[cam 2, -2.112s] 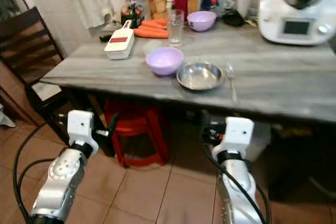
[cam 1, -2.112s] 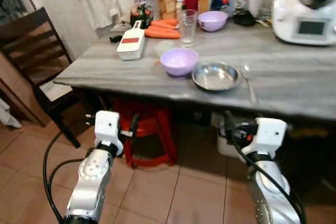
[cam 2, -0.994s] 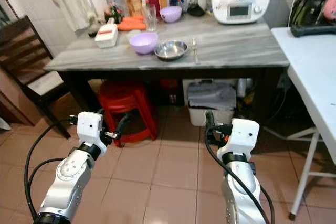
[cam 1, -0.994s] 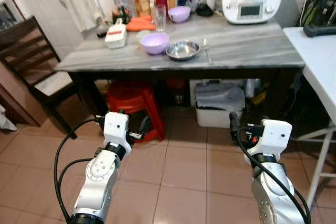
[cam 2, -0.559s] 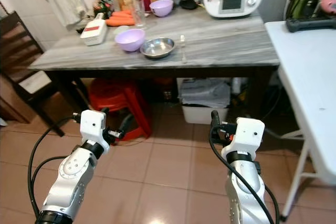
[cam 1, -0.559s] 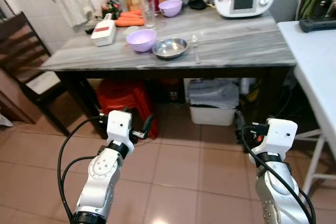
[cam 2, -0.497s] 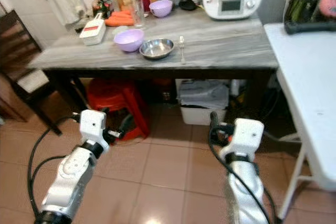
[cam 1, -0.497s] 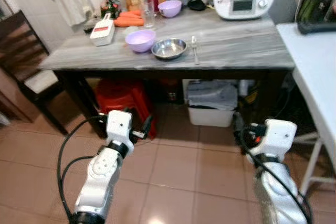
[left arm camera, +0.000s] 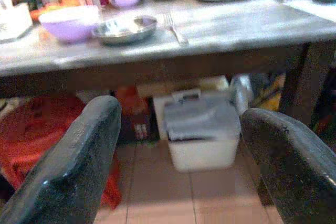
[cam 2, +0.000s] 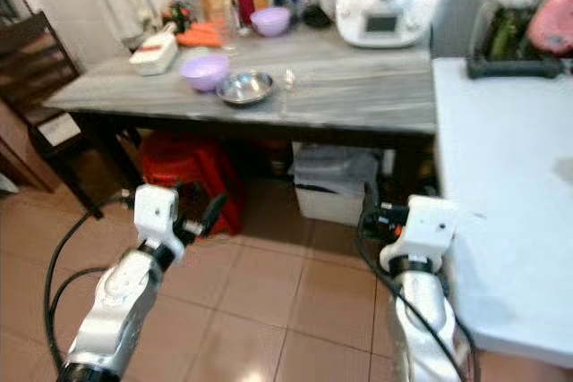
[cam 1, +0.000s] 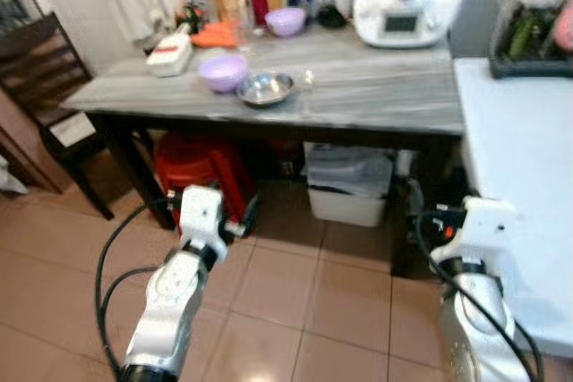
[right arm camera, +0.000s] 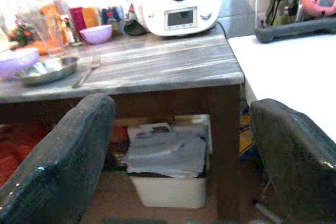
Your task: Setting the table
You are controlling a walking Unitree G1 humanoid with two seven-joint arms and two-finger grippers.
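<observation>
Steel dish point(cam 1: 265, 88): on the grey bench point(cam 1: 376, 105), near its front edge, just beside the purple bowl point(cam 1: 222, 71); fork point(right arm camera: 86, 70) lies close by.
Left claw point(left arm camera: 178, 145): just above bench height, over the tiled floor, well short of the bench; fingers spread wide, holding nothing.
Right claw point(right arm camera: 181, 156): likewise just above bench height, agape and empty.
Risk: blurred head views suggest walking; an approach could knock the white table point(cam 2: 501, 185) or red stool point(cam 1: 192, 167).

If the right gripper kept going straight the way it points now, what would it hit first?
Probably the white kitchen machine on the grey table; the open right gripper aims about level, above the tabletop. Depth is unclear.
</observation>
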